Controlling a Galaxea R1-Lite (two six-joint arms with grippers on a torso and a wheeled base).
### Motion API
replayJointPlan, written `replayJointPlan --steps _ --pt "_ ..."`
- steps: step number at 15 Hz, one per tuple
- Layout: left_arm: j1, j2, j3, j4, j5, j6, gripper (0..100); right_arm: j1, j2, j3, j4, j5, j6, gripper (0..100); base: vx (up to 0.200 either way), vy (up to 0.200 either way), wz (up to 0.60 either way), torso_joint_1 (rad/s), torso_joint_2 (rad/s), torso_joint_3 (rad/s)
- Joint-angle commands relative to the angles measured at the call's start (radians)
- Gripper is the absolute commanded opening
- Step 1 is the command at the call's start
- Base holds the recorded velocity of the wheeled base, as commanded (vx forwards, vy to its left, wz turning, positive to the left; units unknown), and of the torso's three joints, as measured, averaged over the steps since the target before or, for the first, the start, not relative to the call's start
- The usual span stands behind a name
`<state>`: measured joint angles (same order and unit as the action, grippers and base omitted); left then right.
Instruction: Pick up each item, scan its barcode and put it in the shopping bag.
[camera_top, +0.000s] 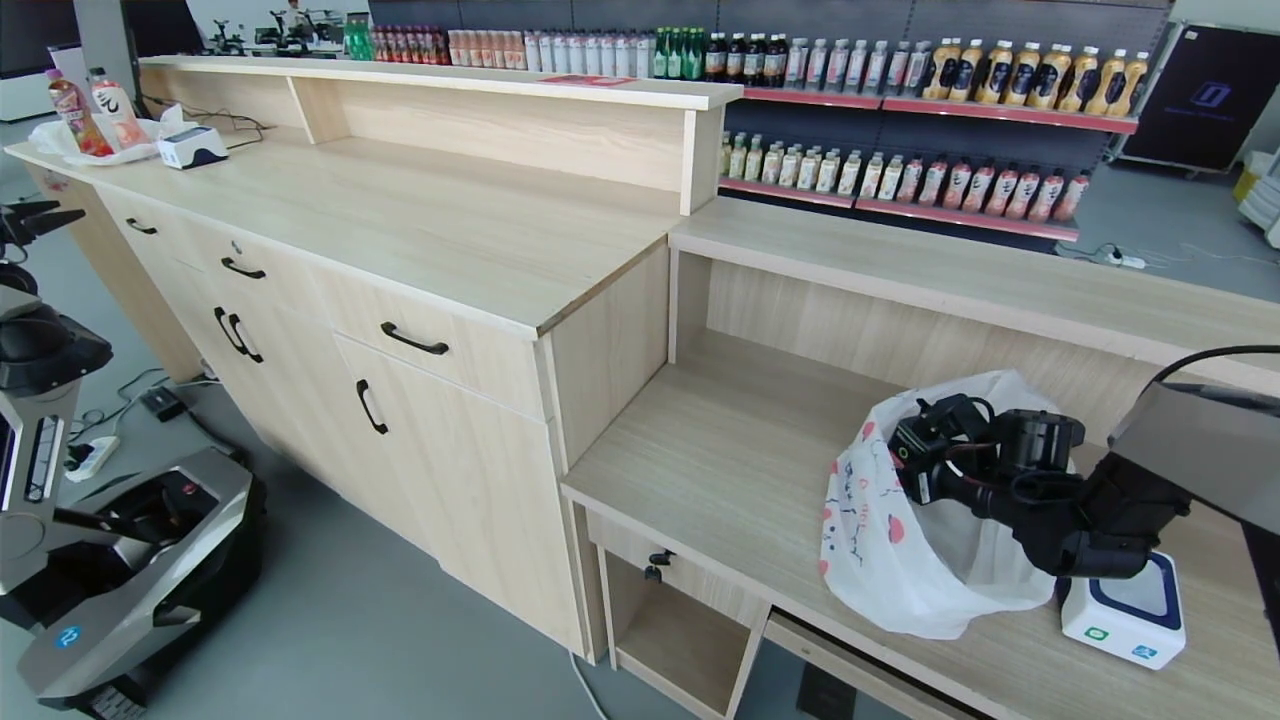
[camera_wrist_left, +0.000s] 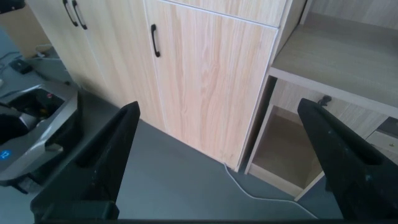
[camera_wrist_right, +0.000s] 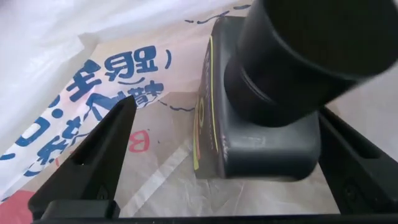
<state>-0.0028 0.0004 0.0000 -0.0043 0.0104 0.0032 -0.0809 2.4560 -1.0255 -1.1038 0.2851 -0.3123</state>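
- The right pincer (camera_wrist_right: 225, 112) is held wide open inside the shopping bag (camera_top: 880, 560). Nothing is gripped by it.
- A dark bottle (camera_wrist_right: 261, 149) with a black cap is seen standing in the bag, between the open fingers.
- The drop looks done. The pincer should be lifted straight up, so the thin bag is not snagged or dragged along the bench (camera_top: 720, 470).
- The bag's inside is given by the right wrist view. The whole bag, and the white scanner (camera_top: 1125, 610) just beside it, are given by the head view.
- The left pincer (camera_wrist_left: 219, 107) is hung wide open over the floor, with nothing in it.
- Far off, two bottles (camera_top: 72, 115) are stood at the long bench's end.
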Motion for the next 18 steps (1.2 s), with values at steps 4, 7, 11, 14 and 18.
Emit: replayJointPlan --steps 4,7,11,14,18 --pt "0.000 0.000 0.000 0.000 0.000 0.000 100 -0.007 -0.456 0.326 -0.004 0.000 -0.017 100 0.000 0.000 0.00 0.000 0.00 0.000" --pt "0.000 0.000 0.000 0.000 0.000 0.000 100 -0.112 -0.726 0.547 0.041 0.000 -0.128 100 0.000 0.000 0.00 0.000 0.00 0.000" --pt "0.000 0.000 0.000 0.000 0.000 0.000 100 -0.226 -0.993 0.558 0.182 0.042 -0.225 100 0.000 0.000 -0.60 0.002 0.00 0.005" --pt "0.000 0.000 0.000 0.000 0.000 0.000 100 -0.310 -1.083 0.575 0.291 0.005 -0.226 100 0.000 0.000 -0.60 0.002 0.00 0.002" --pt "0.000 0.000 0.000 0.000 0.000 0.000 100 -0.344 -1.089 0.579 0.524 -0.195 -0.149 100 0.000 0.000 -0.60 0.002 0.00 0.002"
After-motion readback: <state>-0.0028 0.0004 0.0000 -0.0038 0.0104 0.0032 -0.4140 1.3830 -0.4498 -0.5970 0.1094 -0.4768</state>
